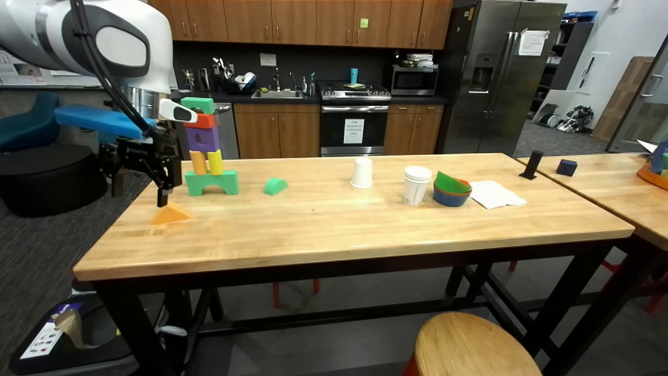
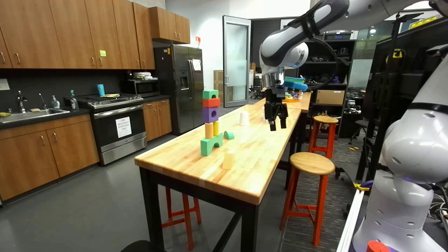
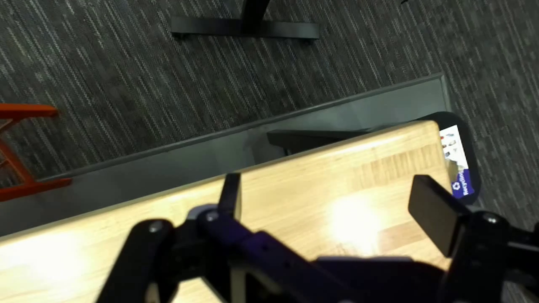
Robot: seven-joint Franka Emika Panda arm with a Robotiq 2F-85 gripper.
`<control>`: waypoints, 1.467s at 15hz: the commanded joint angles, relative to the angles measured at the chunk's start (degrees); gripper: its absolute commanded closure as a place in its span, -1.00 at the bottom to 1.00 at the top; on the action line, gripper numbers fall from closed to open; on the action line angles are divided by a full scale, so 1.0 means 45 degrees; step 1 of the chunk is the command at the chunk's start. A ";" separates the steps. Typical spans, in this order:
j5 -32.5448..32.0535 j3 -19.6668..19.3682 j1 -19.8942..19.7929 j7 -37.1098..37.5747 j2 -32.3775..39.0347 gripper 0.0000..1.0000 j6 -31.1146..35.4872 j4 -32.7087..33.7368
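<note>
A: How do the arm's black fingers (image 3: 438,214) stand?

B: Spread wide apart; the pale wooden worktop (image 1: 292,235) shows between them in the wrist view. They point down, raised above its long edge on the side where a round wooden stool (image 2: 312,163) with red legs stands.

A: Which thing is closest to them?

B: The yellow-orange triangular toy block (image 1: 171,213), I'd say — it lies on the worktop near one end, lower than the fingers and apart from them.

A: And near that block?

B: An upright tower of blocks (image 2: 207,115), seen in both exterior views. A green arch block (image 1: 211,179) forms its foot, carrying an orange pillar-shaped block (image 1: 198,163) and a yellow pillar-shaped block (image 1: 215,163) side by side. Across those two rests a purple block with a round hole (image 1: 211,137), then a red rectangular block (image 1: 204,122), then a small green block (image 1: 201,106) on top.

A: What else is about?

B: A green half-round block (image 1: 275,186) lies near the tower, not touching it. Farther along, a white paper cup (image 1: 361,173) stands upside down; beyond it, a stack of white paper cups (image 1: 416,188) is just beside a blue bowl (image 1: 451,198) — a green bowl (image 1: 448,183) sits tilted inside.
</note>
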 commanded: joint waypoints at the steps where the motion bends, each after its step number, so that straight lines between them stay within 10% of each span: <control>1: 0.0314 0.0112 -0.0188 0.0015 0.1251 -1.00 0.1012 0.0645; 10: 0.0413 0.0192 -0.0471 0.0734 0.3701 -1.00 0.3513 0.2221; 22: 0.2100 0.0299 -0.1398 0.0698 0.6861 -1.00 0.2078 0.6199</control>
